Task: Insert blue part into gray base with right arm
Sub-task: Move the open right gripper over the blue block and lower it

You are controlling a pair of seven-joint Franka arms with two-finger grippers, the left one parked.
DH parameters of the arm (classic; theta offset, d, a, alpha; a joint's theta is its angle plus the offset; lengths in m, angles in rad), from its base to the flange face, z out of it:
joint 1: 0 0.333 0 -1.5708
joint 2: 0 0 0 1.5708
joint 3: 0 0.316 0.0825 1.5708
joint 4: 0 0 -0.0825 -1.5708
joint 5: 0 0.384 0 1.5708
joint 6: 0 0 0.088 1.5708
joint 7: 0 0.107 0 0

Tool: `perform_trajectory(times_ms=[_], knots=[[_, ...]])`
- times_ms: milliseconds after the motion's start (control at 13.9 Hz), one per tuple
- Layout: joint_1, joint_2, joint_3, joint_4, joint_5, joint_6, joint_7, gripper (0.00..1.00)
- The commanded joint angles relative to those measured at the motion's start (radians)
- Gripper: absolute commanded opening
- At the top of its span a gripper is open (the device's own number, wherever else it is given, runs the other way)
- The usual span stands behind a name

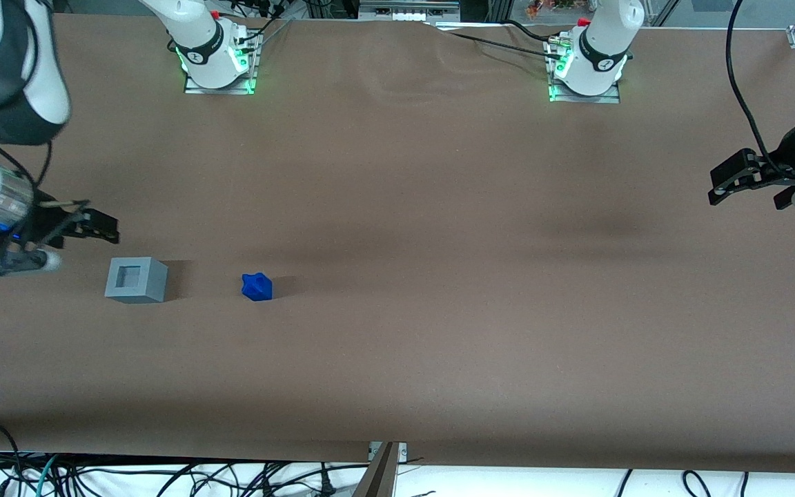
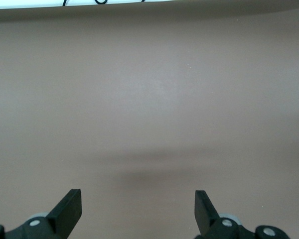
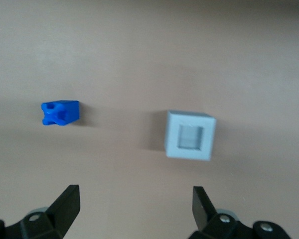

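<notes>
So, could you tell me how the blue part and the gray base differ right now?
The blue part is smaller and bright blue with a notched shape; the gray base is a larger light-gray cube with an empty square recess on top. Both sit apart on the table, untouched. The open gripper hovers beside the gray base.

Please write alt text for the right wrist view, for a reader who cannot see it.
The open hand hovers above the brown table, holding nothing. Below it lie the blue part and the gray base, apart, the base's square recess empty.
</notes>
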Motion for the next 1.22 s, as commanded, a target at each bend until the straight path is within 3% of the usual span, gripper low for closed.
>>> perform_trajectory(times_ms=[0, 359, 503, 647, 1150], knots=[[0.07, 0.07, 0.0, 0.019, -0.002, 0.054, 0.022, 1.0], [0.129, 0.172, 0.0, 0.018, 0.006, 0.134, 0.073, 1.0], [0.151, 0.204, 0.0, 0.018, 0.07, 0.151, 0.076, 1.0], [0.165, 0.234, 0.0, 0.016, 0.112, 0.166, 0.232, 1.0], [0.231, 0.345, -0.002, 0.015, 0.094, 0.287, 0.273, 1.0]])
